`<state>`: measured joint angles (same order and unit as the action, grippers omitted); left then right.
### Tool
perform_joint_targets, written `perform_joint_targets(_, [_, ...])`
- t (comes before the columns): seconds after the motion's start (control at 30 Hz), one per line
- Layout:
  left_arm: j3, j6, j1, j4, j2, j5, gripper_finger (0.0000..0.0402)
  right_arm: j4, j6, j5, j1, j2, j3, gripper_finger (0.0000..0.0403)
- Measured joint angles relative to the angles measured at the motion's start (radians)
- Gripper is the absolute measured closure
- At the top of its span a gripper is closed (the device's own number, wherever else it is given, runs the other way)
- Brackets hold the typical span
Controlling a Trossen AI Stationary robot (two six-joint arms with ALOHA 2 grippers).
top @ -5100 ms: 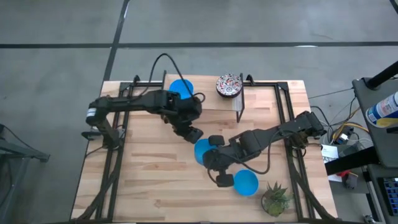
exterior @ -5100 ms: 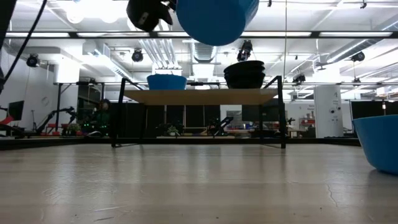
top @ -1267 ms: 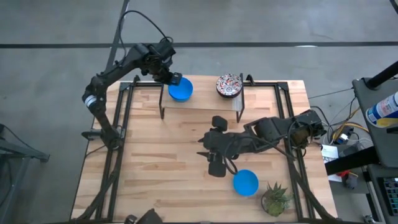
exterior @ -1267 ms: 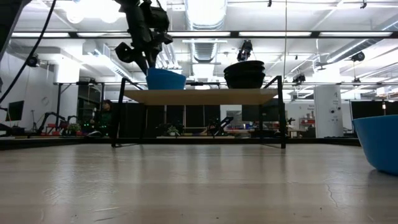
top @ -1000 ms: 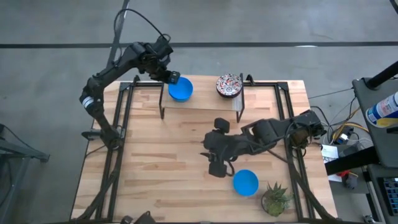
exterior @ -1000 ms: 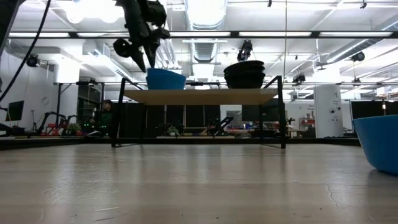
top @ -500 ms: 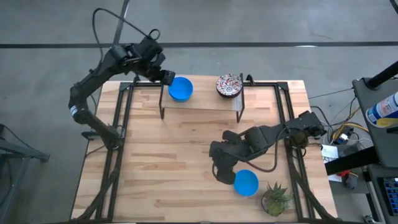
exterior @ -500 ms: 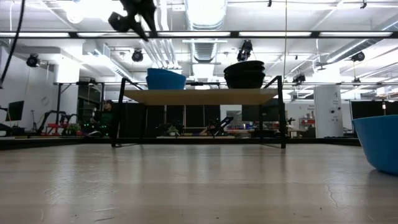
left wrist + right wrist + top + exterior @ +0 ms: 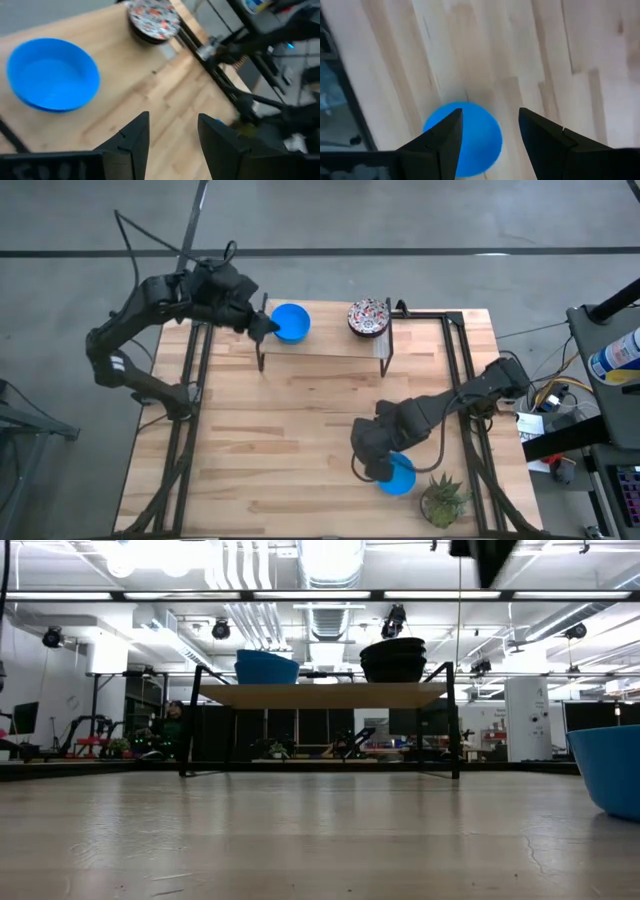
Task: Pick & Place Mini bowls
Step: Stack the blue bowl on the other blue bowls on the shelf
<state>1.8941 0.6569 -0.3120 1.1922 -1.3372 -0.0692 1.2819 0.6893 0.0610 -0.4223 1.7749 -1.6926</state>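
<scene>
Two nested bright blue mini bowls sit on a low wooden shelf point(image 9: 325, 345) at the table's far side. A stack of floral mini bowls point(image 9: 368, 317) point(image 9: 152, 19) stands to their right. My left gripper point(image 9: 262, 327) point(image 9: 172, 132) hangs open just left of the blue bowls, apart from them. Another blue mini bowl point(image 9: 400, 474) point(image 9: 465, 137) rests on the table near the front right. My right gripper point(image 9: 375, 465) point(image 9: 487, 135) hovers open above its left side, fingers pointing down, with nothing between them.
A small potted green plant point(image 9: 441, 498) stands right of the near blue bowl, close to the table's front right corner. The shelf's black legs point(image 9: 186, 720) and the black frame rails point(image 9: 465, 370) along both table sides limit movement. Bare wood point(image 9: 270, 430) lies mid-table.
My left gripper has drawn back from the blue bowls on the shelf, rising and swinging toward the table's left edge; the bowls stay on the shelf. My right gripper has moved toward the near right, over the blue bowl on the table.
</scene>
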Motion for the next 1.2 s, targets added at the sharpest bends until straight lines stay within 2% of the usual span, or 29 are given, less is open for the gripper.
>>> perform_joint_targets(0.33, [0.000, 0.034, 0.171, -0.071, 0.000, 0.009, 0.0243, -0.088, 0.141, -0.071, -0.033, -0.085, 0.262, 0.0211])
perform_joint_targets(0.7, [0.000, 0.063, 0.199, -0.088, -0.008, 0.013, 0.0243, -0.331, 0.394, -0.095, -0.079, -0.274, 0.582, 0.0211])
perform_joint_targets(0.87, [-0.001, 0.079, 0.233, -0.109, -0.008, 0.015, 0.0243, -0.390, 0.488, -0.143, -0.098, -0.317, 0.709, 0.0211])
perform_joint_targets(1.2, [-0.001, 0.105, 0.308, -0.145, -0.008, 0.028, 0.0243, -0.489, 0.569, -0.167, -0.117, -0.312, 0.827, 0.0231])
